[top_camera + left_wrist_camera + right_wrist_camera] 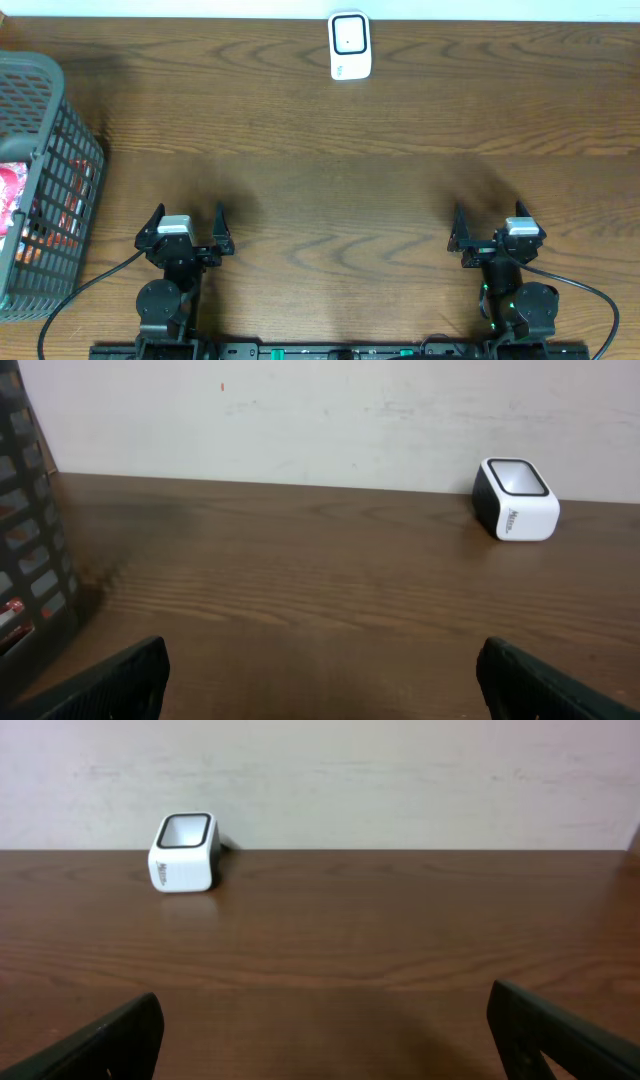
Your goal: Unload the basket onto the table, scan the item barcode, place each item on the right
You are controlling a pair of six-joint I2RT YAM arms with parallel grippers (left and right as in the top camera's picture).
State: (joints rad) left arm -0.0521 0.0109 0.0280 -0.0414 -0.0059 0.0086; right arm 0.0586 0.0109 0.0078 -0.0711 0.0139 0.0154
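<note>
- Both arms are mostly black. The left arm (160, 297) and the right arm (535, 300) each swell into a round joint housing low down.
- A pale grey block (175, 226) caps the wrist behind the left pincer (188, 212), and a matching block (522, 228) sits behind the right pincer (488, 212).
- Up close the fingers (110, 680) are matte black wedges.
- A thin black cable (90, 285) loops off the left arm, and another cable (590, 285) loops off the right.
- Small green lights (490, 297) glow on the right arm.
- A black rail (340, 351) joins the two bases.

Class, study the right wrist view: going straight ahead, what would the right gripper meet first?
Probably nothing before the pale wall: the open right gripper faces bare brown wooden table. The white box-shaped scanner sits left of that line, though depth is unclear.
</note>
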